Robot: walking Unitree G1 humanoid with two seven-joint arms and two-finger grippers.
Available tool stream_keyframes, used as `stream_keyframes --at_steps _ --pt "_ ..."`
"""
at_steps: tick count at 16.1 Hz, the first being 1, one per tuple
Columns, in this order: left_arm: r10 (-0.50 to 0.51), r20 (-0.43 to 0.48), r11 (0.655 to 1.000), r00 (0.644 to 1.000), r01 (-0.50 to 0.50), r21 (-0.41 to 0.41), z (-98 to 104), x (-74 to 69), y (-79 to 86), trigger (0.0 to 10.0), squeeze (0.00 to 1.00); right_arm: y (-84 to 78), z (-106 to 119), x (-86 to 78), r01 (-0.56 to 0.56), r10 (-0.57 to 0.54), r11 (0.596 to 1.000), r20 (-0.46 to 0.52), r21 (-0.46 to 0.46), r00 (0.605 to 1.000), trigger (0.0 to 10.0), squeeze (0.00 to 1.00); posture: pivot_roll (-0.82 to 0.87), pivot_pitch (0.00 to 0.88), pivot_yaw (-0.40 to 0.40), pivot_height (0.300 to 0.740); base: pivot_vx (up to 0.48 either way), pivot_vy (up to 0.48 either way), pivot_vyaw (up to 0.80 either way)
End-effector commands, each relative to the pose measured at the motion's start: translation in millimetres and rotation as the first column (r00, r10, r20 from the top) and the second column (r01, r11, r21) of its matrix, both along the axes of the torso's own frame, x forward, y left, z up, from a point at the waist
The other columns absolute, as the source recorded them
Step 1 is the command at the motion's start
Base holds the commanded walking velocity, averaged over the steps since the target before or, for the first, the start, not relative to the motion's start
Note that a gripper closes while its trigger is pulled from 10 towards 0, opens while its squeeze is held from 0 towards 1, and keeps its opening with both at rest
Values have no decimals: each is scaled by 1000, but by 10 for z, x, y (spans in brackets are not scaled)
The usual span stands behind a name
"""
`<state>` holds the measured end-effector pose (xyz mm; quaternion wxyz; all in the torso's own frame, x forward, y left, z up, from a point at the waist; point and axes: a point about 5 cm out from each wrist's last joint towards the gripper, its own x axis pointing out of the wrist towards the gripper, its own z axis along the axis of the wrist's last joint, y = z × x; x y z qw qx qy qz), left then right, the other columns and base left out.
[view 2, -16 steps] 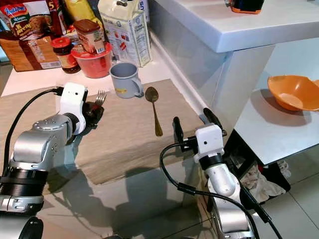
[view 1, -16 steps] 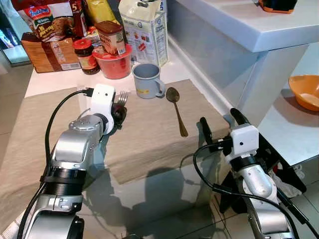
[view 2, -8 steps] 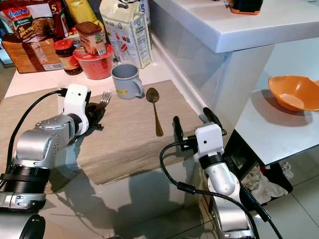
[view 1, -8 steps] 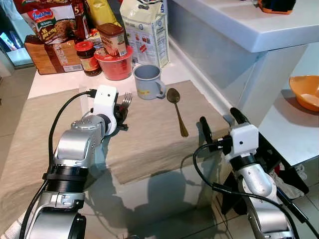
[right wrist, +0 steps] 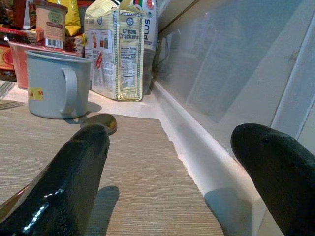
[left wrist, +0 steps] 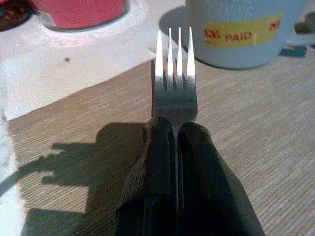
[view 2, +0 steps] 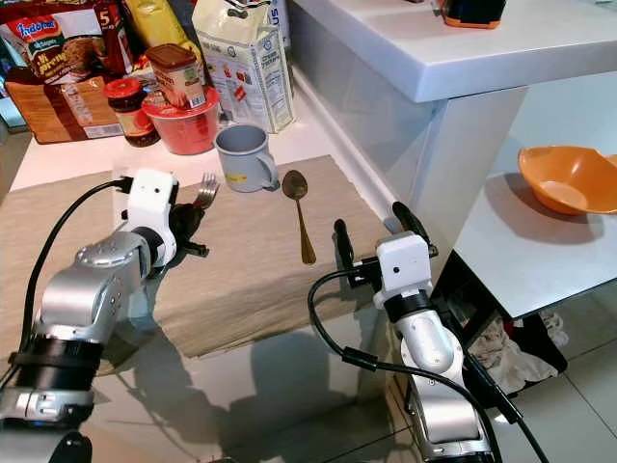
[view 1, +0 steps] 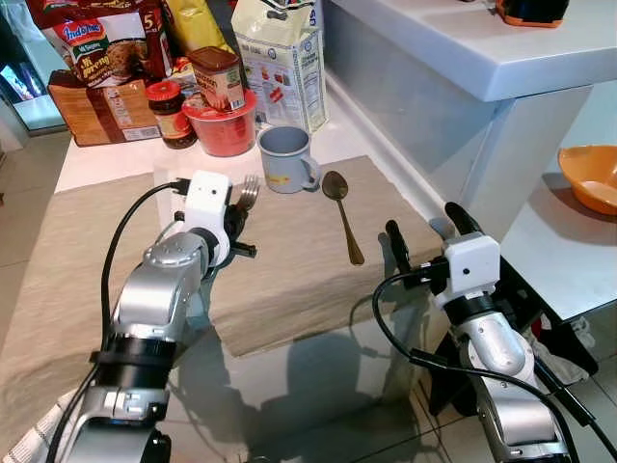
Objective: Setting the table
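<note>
A silver fork (view 1: 248,190) sticks out of my left gripper (view 1: 234,214), which is shut on its handle just above the beige placemat (view 1: 289,270). In the left wrist view the fork's tines (left wrist: 174,64) point toward the grey mug (left wrist: 246,29). The grey mug (view 1: 285,157) stands at the placemat's far edge. A bronze spoon (view 1: 341,214) lies on the mat to the right of it. My right gripper (view 1: 421,239) hovers open at the mat's near right corner, its fingers (right wrist: 74,182) pointing past the mug (right wrist: 56,83).
Groceries crowd the back: noodle packs (view 1: 96,48), a jar (view 1: 174,111), a red bowl (view 1: 224,123) holding a can, a cracker box (view 1: 281,58). A white raised counter (view 1: 463,58) runs along the right. An orange bowl (view 1: 590,176) sits on a lower shelf.
My left gripper has carried the fork a little to the right, toward the mug. The right arm has barely moved.
</note>
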<state>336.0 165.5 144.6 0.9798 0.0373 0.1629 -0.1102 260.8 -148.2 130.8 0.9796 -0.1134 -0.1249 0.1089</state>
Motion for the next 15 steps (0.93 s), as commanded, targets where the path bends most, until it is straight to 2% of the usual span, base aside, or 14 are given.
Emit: stream_keyframes --at_steps 1,2,5,6,8,10,15 --pt "13 -66 1000 998 -15 -26 -174 -53 6 0 0 -3 -9 13 4 -4 1000 -9 -3 1000 10000 0 -91 0 64 740 0 0 0" --pt "28 -52 999 998 -29 -32 -148 -45 24 0 0 -3 -11 14 3 -3 1000 -10 -4 1000 10000 0 -91 0 64 740 0 0 0" --pt "88 75 995 993 -83 -61 88 3 88 0 0 -4 -16 16 0 0 1000 -13 -7 1000 10000 0 -87 0 62 740 0 0 0" --pt "114 142 992 983 -104 -71 167 -6 109 0 0 -4 -18 17 1 -1 1000 -13 -6 1000 10000 0 -87 0 62 740 0 0 0" --pt "132 210 991 969 -121 -63 211 -49 140 0 0 -3 -20 18 0 -1 1000 -14 -5 1000 10000 0 -85 0 62 740 0 0 0" --pt "177 300 984 937 -158 -85 257 -151 224 0 0 -2 -25 17 -1 1 1000 -16 -5 1000 10000 0 -81 0 61 740 0 0 0" --pt "232 419 972 878 -227 -64 236 -379 333 0 0 -9 -47 77 14 -13 999 -21 30 1000 10000 0 -63 0 53 740 0 0 0"
